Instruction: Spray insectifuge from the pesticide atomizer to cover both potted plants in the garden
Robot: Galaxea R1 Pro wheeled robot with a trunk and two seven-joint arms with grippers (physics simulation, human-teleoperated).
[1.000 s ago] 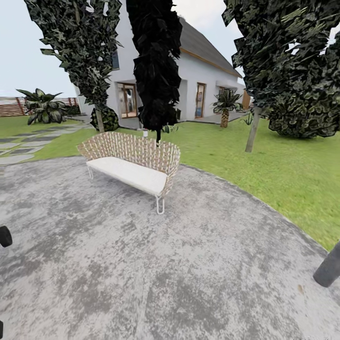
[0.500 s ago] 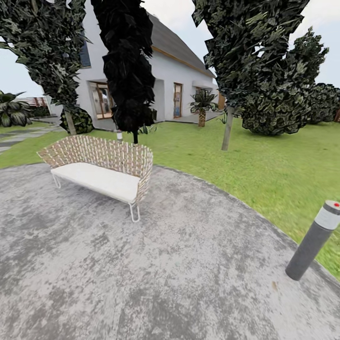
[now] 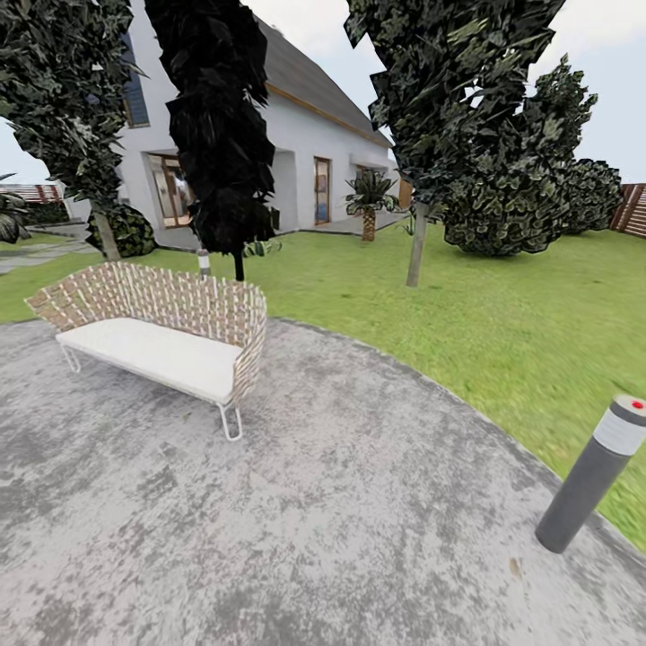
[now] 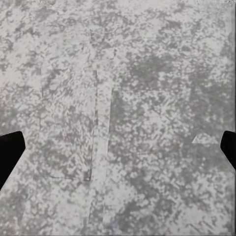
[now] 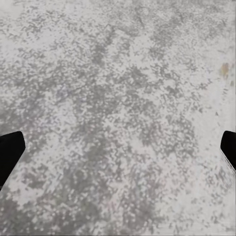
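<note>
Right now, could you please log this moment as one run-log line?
phase: in transit | left gripper: open, empty | right gripper: open, empty | ahead: wicker bench, bollard lamp, patio

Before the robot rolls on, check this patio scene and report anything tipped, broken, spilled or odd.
Nothing stands out. The sofa stands level on the patio, and the bollard at the patio's edge is intact; its lean looks like lens distortion. Both pincers are open over bare paving, left and right.

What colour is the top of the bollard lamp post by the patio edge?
Pale grey with a red spot, on the bollard lamp post; head view.
</note>
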